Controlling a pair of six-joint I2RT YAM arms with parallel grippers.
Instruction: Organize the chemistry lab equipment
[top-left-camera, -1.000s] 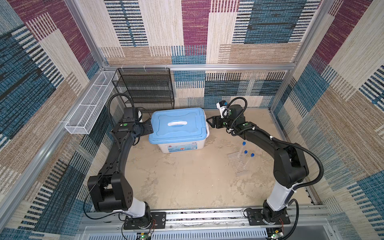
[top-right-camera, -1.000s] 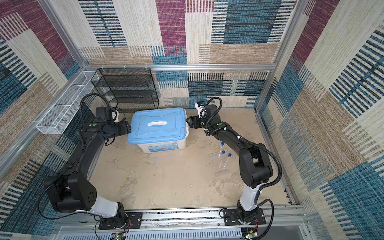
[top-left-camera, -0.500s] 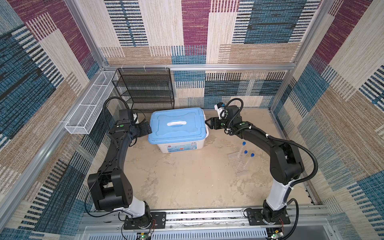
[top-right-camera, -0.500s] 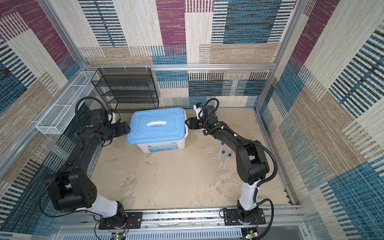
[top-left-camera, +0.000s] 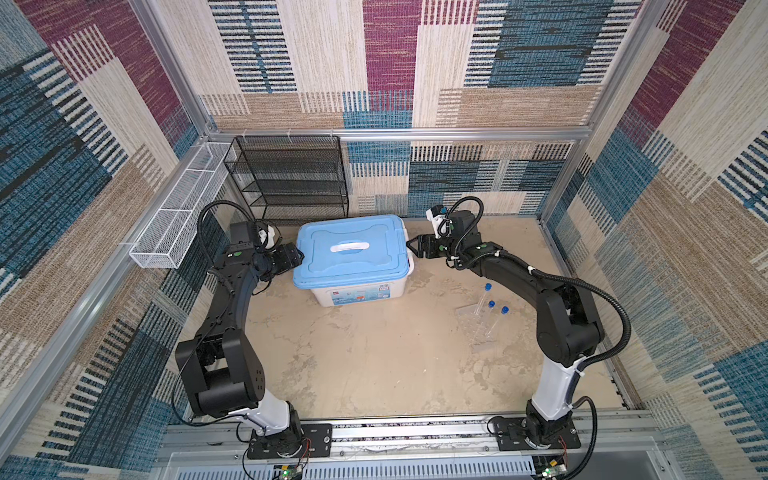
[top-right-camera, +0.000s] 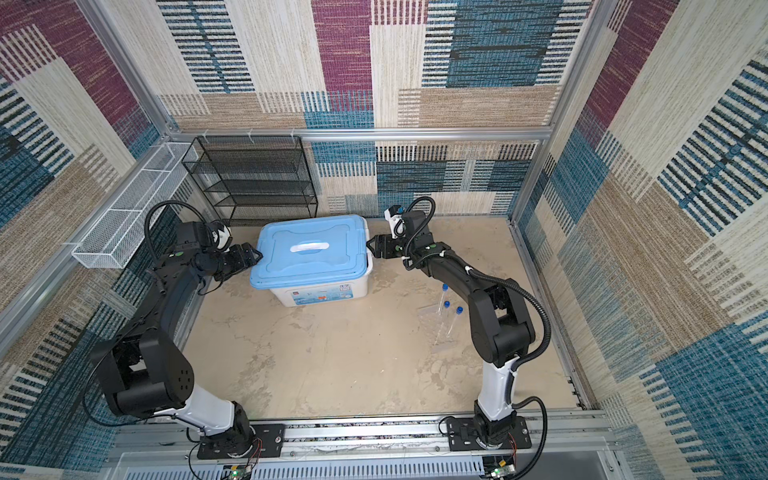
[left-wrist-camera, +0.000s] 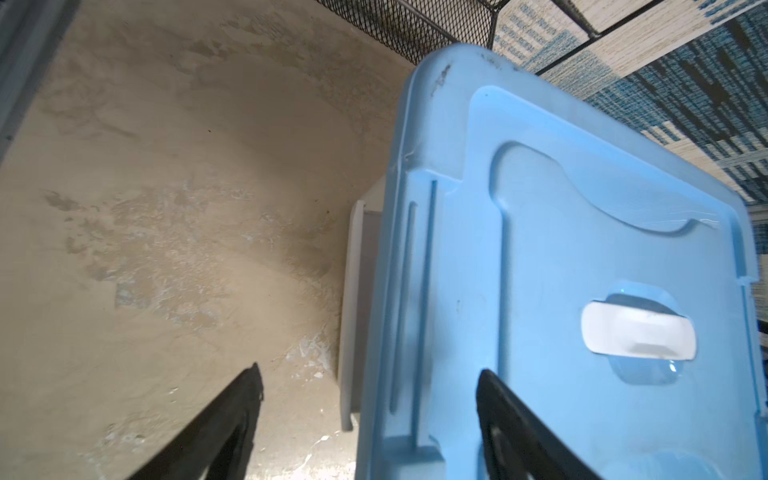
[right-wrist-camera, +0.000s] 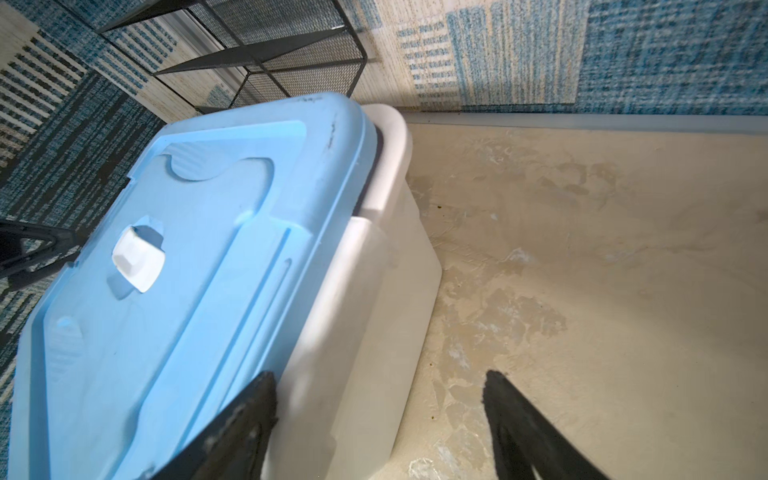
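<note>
Black arms (top-left-camera: 232, 299); white base links (top-left-camera: 555, 386); looped cables (top-left-camera: 628, 332).

You will not find any wording here that you can read. The only print is a label (top-left-camera: 360, 294) on the front wall of the white tub (top-left-camera: 321, 296), near the middle of both top views. It has a small red patch towards its left end and a blue picture along the rest. Its letters are too small to make out.
</note>
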